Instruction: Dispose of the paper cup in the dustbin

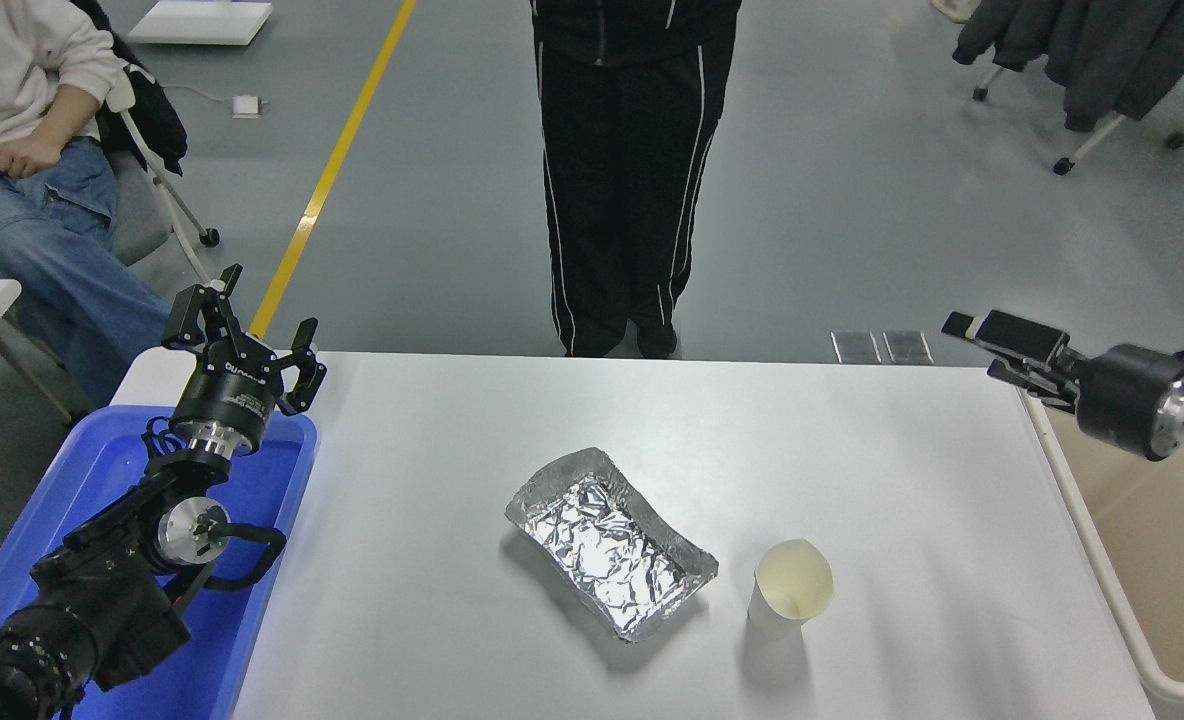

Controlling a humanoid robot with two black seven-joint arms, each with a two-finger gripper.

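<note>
The paper cup [790,588] stands upright on the white table [852,450], near the front, right of the middle; its rim is slightly squashed. The beige dustbin [1092,560] sits at the table's right edge, only its left rim and inside showing. My right gripper [982,348] comes in from the right edge, above the table's far right corner and the bin's rim, well away from the cup; its fingers are wide open and hold nothing. My left gripper [252,335] is parked at the left over the blue tray, open and empty.
A crinkled silver foil packet [607,540] lies just left of the cup. A blue plastic tray [102,470] sits under the left arm. A person in black trousers [622,180] stands at the far side; another sits at the top left.
</note>
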